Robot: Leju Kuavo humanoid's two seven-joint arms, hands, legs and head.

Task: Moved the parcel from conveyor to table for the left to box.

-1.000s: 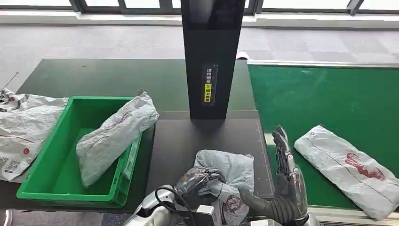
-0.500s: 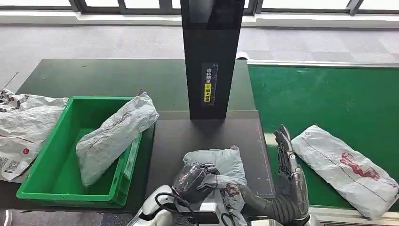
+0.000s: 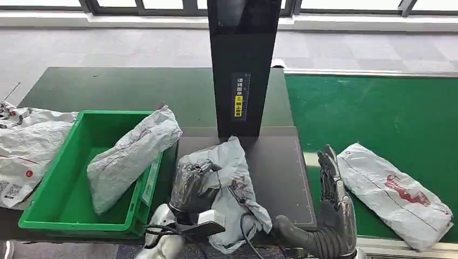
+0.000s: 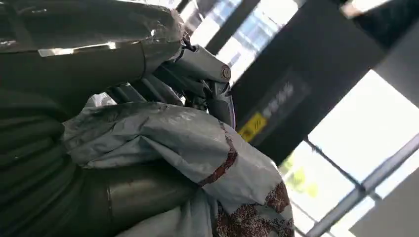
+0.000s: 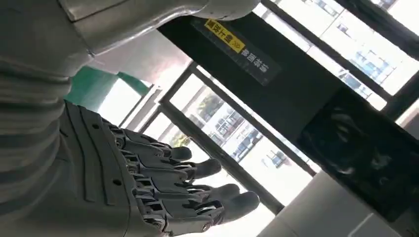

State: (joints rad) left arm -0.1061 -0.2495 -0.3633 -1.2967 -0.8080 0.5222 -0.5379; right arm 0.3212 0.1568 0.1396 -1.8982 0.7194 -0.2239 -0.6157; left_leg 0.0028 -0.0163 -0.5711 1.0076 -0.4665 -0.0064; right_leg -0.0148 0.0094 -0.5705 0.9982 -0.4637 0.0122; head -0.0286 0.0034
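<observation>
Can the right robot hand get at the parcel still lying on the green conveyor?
Probably yes: the right robot hand is open beside the conveyor parcel, with nothing between them.

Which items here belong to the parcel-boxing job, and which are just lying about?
In the job: the grey parcel gripped by the left hand; green box; open right hand; green conveyor.

Lying about: parcel on the conveyor; parcel in the box; bags beside the box; black post.

Ahead of me a grey carpeted floor [image 3: 135, 48] runs to a row of dark-framed windows [image 3: 162, 5] letting in bright daylight. A tall black column [image 3: 243, 65] with a yellow label stands on the dark table [image 3: 124, 89].
</observation>
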